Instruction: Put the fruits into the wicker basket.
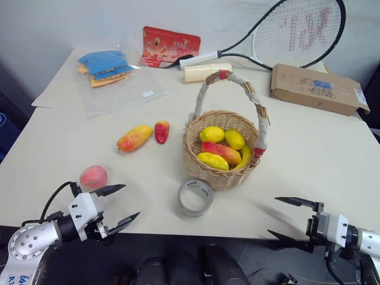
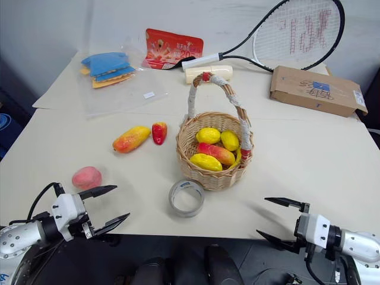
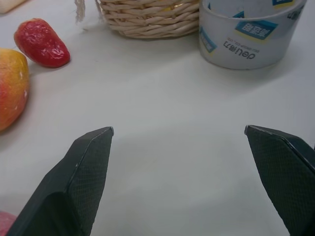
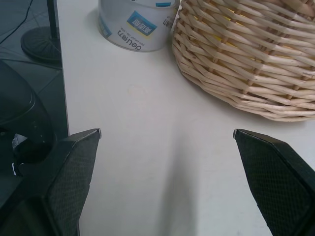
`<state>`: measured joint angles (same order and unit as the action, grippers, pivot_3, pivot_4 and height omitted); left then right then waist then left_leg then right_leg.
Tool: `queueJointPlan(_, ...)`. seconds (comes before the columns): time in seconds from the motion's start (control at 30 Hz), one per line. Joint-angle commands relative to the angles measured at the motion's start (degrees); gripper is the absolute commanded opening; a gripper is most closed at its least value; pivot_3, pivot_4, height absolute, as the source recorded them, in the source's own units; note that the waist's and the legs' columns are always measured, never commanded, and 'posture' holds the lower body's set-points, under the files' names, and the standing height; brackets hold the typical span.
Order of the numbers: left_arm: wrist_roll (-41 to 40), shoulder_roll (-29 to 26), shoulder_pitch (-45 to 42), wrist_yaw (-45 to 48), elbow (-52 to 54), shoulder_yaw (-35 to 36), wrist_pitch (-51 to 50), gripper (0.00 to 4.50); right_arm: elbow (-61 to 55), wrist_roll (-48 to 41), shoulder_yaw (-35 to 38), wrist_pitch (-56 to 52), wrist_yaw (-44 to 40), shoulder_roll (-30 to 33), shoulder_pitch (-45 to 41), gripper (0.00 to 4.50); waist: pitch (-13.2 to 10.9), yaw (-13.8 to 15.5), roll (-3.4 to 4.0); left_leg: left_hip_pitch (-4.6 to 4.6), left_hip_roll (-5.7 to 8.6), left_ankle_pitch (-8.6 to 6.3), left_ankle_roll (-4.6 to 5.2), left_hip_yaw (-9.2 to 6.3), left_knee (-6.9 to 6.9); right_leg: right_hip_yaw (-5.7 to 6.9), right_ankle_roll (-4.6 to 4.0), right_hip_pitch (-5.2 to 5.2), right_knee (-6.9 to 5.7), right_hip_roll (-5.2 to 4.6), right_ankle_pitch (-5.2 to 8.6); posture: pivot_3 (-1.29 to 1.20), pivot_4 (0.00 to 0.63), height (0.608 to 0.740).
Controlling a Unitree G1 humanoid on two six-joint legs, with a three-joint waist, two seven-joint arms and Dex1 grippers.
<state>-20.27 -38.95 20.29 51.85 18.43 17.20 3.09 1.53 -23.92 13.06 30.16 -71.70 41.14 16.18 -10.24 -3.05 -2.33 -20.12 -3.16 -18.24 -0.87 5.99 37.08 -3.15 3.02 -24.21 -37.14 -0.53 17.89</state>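
The wicker basket (image 1: 222, 155) stands mid-table and holds several yellow and red fruits. Left of it lie a yellow-orange mango (image 1: 135, 138) and a small red pointed fruit (image 1: 161, 131), side by side. A pink peach (image 1: 94, 177) rests near the front left edge. My left gripper (image 1: 124, 205) hangs open at that edge, just right of the peach, holding nothing. At the front right edge my right gripper (image 1: 284, 218) is open and empty too, with the basket (image 4: 256, 54) ahead of it.
A grey tape roll (image 1: 195, 197) lies just in front of the basket. At the back are a cream cylinder (image 1: 206, 72), a tennis racket (image 1: 285, 32), a cardboard box (image 1: 317, 88), a red packet (image 1: 170, 46) and a plastic bag with blue cloths (image 1: 113, 77).
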Motion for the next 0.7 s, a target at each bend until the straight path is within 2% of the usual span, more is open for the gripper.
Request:
queueJointPlan(0.03, -1.48, -0.82, 0.51, 0.25, 2.41, 1.83, -0.49, 4.50, -0.42, -0.19, -0.09, 1.32, 0.43, -0.50, 0.26, 4.45, 0.00, 0.02, 0.00, 0.00, 0.00, 0.00, 0.00, 0.00, 0.00, 0.00, 0.00, 0.00, 0.00, 0.00, 0.00, 0.00, 0.150, 0.740)
queueJointPlan(0.17, -4.69, -1.26, 0.39, 1.52, 3.35, 2.16, -3.54, 4.50, -0.37, -0.26, -0.32, 1.06, 0.98, -0.41, 0.30, 4.45, 0.00, 0.01, 0.01, 0.00, 0.00, 0.00, 0.00, 0.00, 0.02, 0.00, 0.00, 0.01, -0.02, 0.00, 0.00, 0.00, 0.150, 0.740)
queueJointPlan(0.33, -11.09, -4.25, 1.48, 4.64, 5.19, 2.70, -11.98, 4.50, -2.81, -2.04, -0.41, -0.71, 1.99, -0.62, 0.85, 4.45, 0.00, -0.01, 0.01, 0.02, 0.00, 0.00, 0.00, 0.00, 0.04, 0.00, 0.00, 0.01, -0.08, 0.00, 0.00, 0.00, 0.150, 0.740)
queueJointPlan(0.57, -13.21, -6.01, -0.26, 6.25, 7.49, 2.39, -16.34, 4.50, -8.29, -3.36, -1.54, -3.45, 3.63, -1.71, 1.50, 4.45, 0.00, 0.02, 0.01, 0.04, 0.01, 0.01, -0.02, -0.01, 0.09, 0.00, -0.02, 0.01, -0.19, 0.00, 0.01, 0.00, 0.150, 0.740)
queueJointPlan(0.7, -11.59, -7.78, -2.10, 10.13, 7.68, 0.57, -14.69, 4.50, -13.03, -4.71, -2.35, -4.32, 4.88, -3.36, 2.26, 4.45, 0.01, 0.03, 0.01, 0.05, 0.01, 0.02, -0.03, -0.02, 0.09, 0.00, -0.03, 0.00, -0.22, 0.01, 0.02, 0.00, 0.150, 0.740)
